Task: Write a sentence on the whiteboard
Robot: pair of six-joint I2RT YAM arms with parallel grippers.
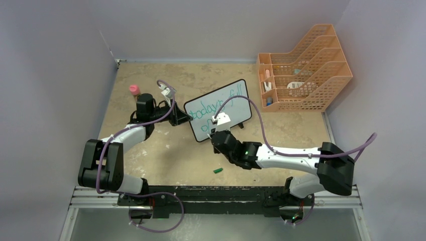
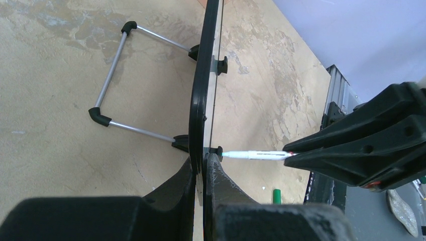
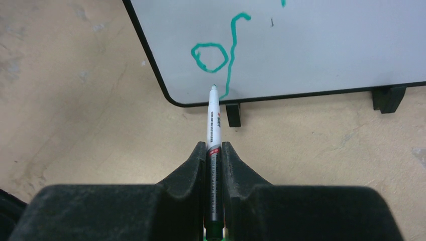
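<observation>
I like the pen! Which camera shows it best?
Right wrist: the marker is large, its tip by green writing on the whiteboard. Left wrist shows it side-on, smaller. Top external: the right gripper hides it.

whiteboard [image 1: 213, 104]: green handwriting "today's", next word unclear, "o" begun below | marker [image 3: 213, 119]: print too small to read

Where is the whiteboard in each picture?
Top external: whiteboard stands mid-table, green writing facing the arms.
Left wrist: whiteboard edge-on, a thin black strip up the middle, clamped by the left gripper.
Right wrist: whiteboard across the top, white with green strokes.
Shared landmark: the marker in the right gripper, tip by the board's lower corner, in both wrist views.
</observation>
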